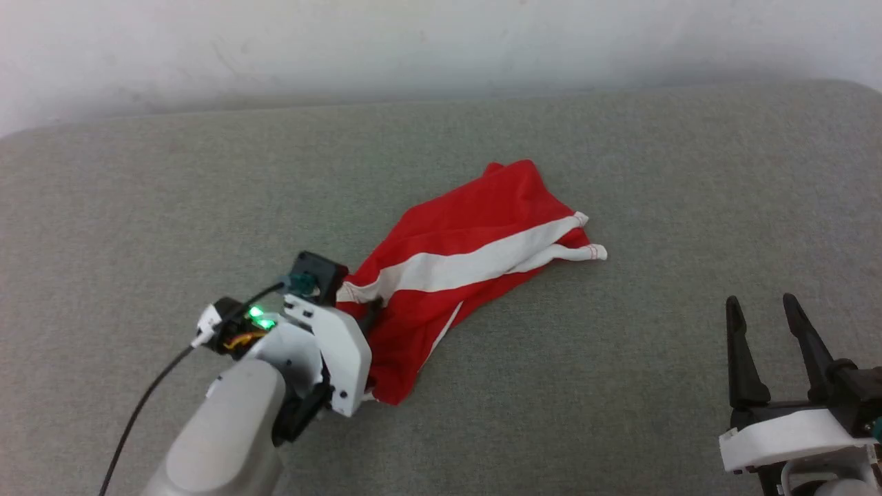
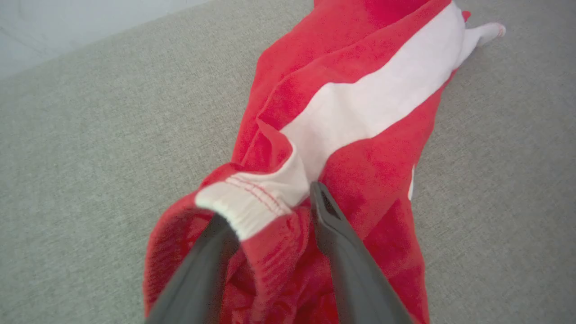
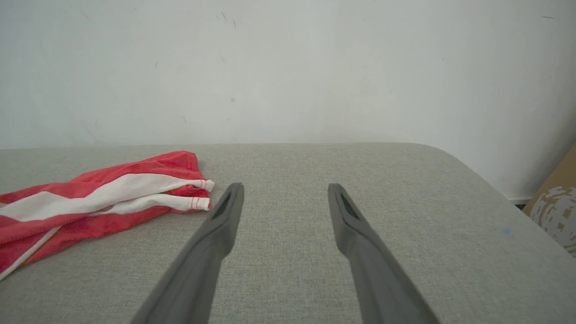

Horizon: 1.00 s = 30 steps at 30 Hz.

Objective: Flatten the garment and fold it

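The garment (image 1: pixel 468 241), red shorts with a wide white side stripe, lies stretched out in a long crumpled band on the grey cushion (image 1: pixel 620 386). Its white-trimmed leg ends point to the far right. My left gripper (image 1: pixel 368 311) is at its near left end, closing on the garment's gathered waistband. In the left wrist view the waistband (image 2: pixel 252 198) bunches between the two dark fingers (image 2: pixel 342 252) and drapes over the left one, lifted a little off the cushion. My right gripper (image 1: pixel 761 306) stands open and empty at the lower right, well clear of the garment (image 3: pixel 90 202).
A pale wall (image 1: pixel 441 41) runs behind the cushion's far edge. The cushion's rounded right corner (image 3: pixel 450 155) drops off, and a cardboard box (image 3: pixel 555 202) stands beyond it. A black cable (image 1: pixel 138 406) trails from my left wrist.
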Tool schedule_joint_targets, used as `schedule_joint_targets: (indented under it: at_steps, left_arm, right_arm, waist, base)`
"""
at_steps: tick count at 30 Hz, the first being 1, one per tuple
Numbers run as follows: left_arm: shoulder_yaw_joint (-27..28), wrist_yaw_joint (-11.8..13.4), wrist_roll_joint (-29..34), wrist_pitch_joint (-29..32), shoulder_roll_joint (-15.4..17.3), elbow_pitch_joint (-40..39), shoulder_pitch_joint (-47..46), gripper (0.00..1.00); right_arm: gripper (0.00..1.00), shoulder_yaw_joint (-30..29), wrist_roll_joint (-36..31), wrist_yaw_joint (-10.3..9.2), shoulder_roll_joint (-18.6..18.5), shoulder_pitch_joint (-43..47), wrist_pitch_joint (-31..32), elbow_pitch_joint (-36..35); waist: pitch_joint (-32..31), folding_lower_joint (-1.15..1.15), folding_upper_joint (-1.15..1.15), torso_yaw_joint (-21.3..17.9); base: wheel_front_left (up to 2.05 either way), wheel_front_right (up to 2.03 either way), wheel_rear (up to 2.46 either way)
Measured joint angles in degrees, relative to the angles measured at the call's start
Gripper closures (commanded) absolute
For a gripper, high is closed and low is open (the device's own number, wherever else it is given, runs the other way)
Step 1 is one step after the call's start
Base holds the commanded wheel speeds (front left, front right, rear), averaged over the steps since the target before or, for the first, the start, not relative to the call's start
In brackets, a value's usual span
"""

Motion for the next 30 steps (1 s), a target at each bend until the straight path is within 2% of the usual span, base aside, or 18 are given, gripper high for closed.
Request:
schedule_joint_targets:
  at_steps: [7, 12, 17, 21, 23, 24, 25, 30]
  left_arm:
    - [5.1, 0.4, -3.6, -5.4, 1.5, -6.7, -1.7, 1.0]
    - [9.9, 3.2, -5.5, -6.1, 3.8, -9.2, -2.3, 1.0]
    - [14.1, 5.7, -6.6, -5.2, 6.5, -5.4, -5.3, 1.0]
    - [16.5, 8.0, -6.5, -6.1, 7.8, 0.8, -9.3, 1.0]
    - [16.9, 8.3, -6.4, -6.1, 8.2, 4.9, -11.0, 0.98]
    - [16.7, 8.3, -6.4, -5.4, 8.3, 7.0, -11.6, 0.57]
    - [16.7, 8.4, -6.4, -5.2, 8.3, 9.0, -11.8, 0.0]
    - [16.1, 9.7, -5.4, -7.5, 8.0, 15.7, -12.8, 0.0]
  right_arm:
    - [0.0, 0.1, 0.0, 0.0, 0.0, -0.7, -0.6, 2.0]
    - [0.0, 1.0, 0.0, 0.0, 0.0, -1.0, -0.9, 2.7]
    - [0.0, 2.8, 0.2, 0.0, 0.0, -2.7, -1.0, 3.1]
    - [0.0, 4.2, 0.4, 0.0, 0.0, -4.0, -1.1, 3.4]
    - [0.0, 4.8, 0.5, 0.0, 0.0, -4.4, -1.1, 3.8]
    - [0.0, 5.1, 0.5, 0.0, 0.0, -4.5, -1.3, 4.1]
    - [0.0, 5.4, 0.6, 0.0, 0.0, -4.6, -1.4, 4.3]
    - [0.0, 5.6, 0.9, 0.0, 0.0, -4.8, -1.4, 5.5]
  waist:
    - [0.7, 0.0, 0.0, -1.7]
    - [0.0, -0.02, 0.0, -2.3]
    - [1.2, -0.01, 0.0, -3.4]
    - [2.9, -0.01, 0.0, -4.3]
    - [3.8, -0.01, 0.0, -4.8]
    - [4.2, -0.01, 0.0, -5.0]
    - [4.6, -0.01, 0.0, -5.2]
    - [5.6, 0.0, 0.0, -5.6]
  base:
    - [0.0, 0.0, 0.0]
    - [0.0, 0.0, 0.0]
    - [0.0, 0.0, 0.0]
    - [0.0, 0.0, 0.0]
    - [0.0, 0.0, 0.0]
    - [0.0, 0.0, 0.0]
    - [0.0, 0.0, 0.0]
    - [0.0, 0.0, 0.0]
